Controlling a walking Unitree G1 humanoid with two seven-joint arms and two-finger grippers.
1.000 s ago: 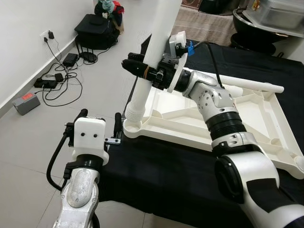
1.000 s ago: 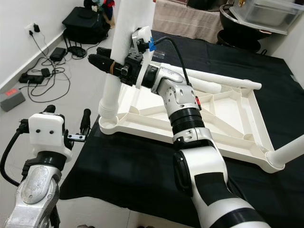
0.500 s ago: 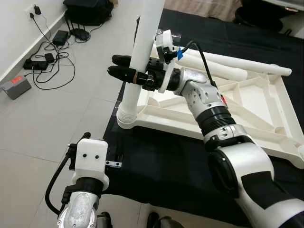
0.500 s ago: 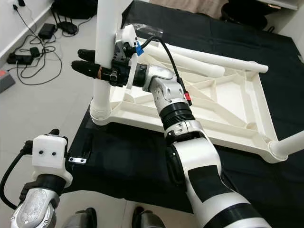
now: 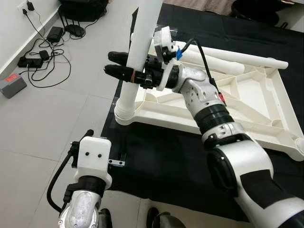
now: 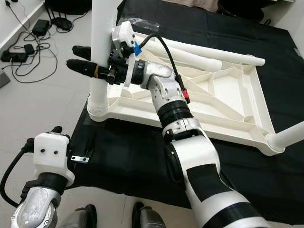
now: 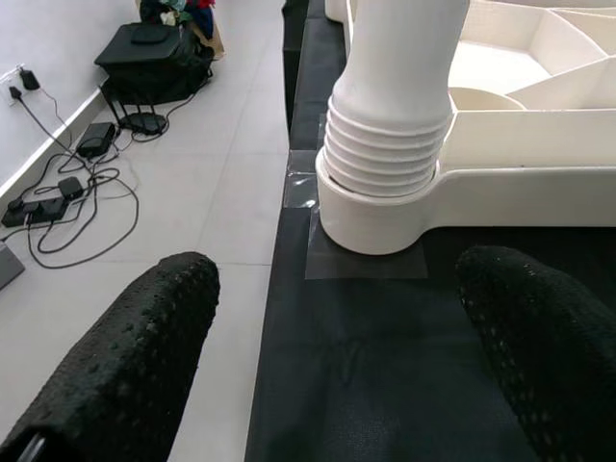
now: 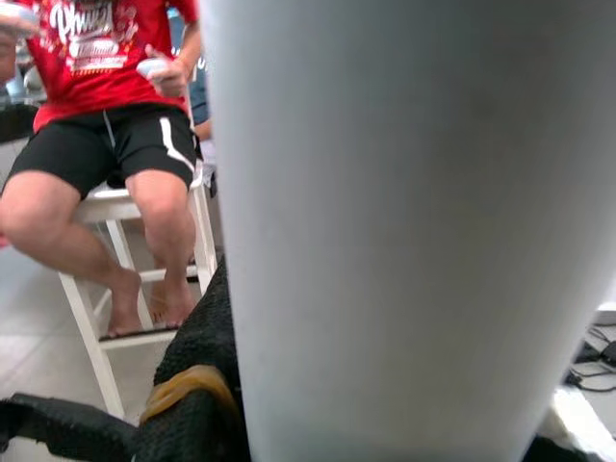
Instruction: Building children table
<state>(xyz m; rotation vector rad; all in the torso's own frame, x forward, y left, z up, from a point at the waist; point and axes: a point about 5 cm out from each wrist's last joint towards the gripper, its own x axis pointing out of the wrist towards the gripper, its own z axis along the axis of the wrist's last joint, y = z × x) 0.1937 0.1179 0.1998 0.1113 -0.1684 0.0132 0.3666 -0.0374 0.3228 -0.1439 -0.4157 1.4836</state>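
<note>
The white table top lies upside down on a black cloth. A white table leg stands nearly upright in its near left corner socket. My right gripper is shut on this leg about halfway up, and its black fingers reach past the leg. The leg's smooth side is very close in the right wrist view. My left gripper is open and low over the cloth edge, a short way in front of that socket. A second leg lies across the far side of the top. A third leg sticks out at the right corner.
The black cloth covers a raised table under the table top. Cables and power adapters lie on the tiles to the left, near a black bag. A person in a red shirt sits on a white chair.
The camera has tilted and shifted, so the whole picture moved. My right gripper still holds the leg in the socket. My left gripper now sits further back from the table corner.
</note>
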